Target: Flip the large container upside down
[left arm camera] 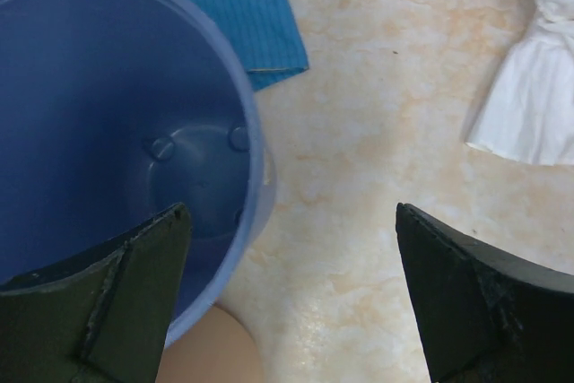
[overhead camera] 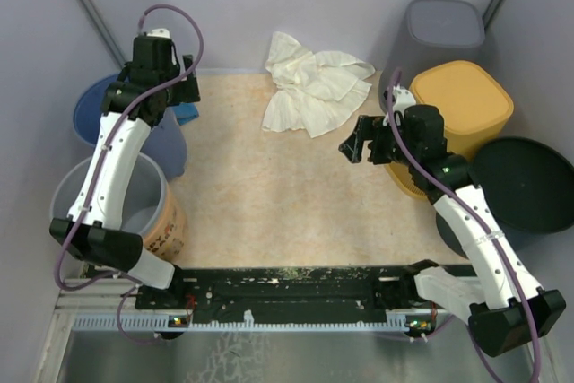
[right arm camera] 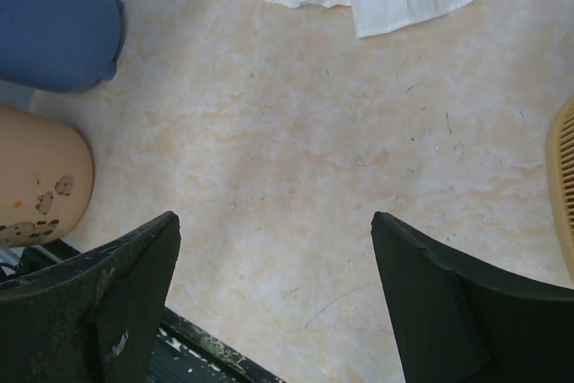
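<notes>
Now the right gripper [right arm camera: 273, 221] hangs wide open over the table [right arm camera: 296, 141], the big yellow container [overhead camera: 462, 105] sitting bottom-up just to its right; left gripper [left arm camera: 291, 221], equally wide, straddles the blue bucket [left arm camera: 108, 114] rim

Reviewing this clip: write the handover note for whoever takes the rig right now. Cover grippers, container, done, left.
Grippers: the left gripper is open and empty, straddling the rim of the blue bucket. The right gripper is open and empty over the table, beside the yellow container.
Container: assuming the blue one is meant, it is at the table's left edge with its open side up. Nothing grips it.
Done: not the flip yet, judging by the top view.
Left: grip the blue bucket's rim, then turn it upside down.
</notes>
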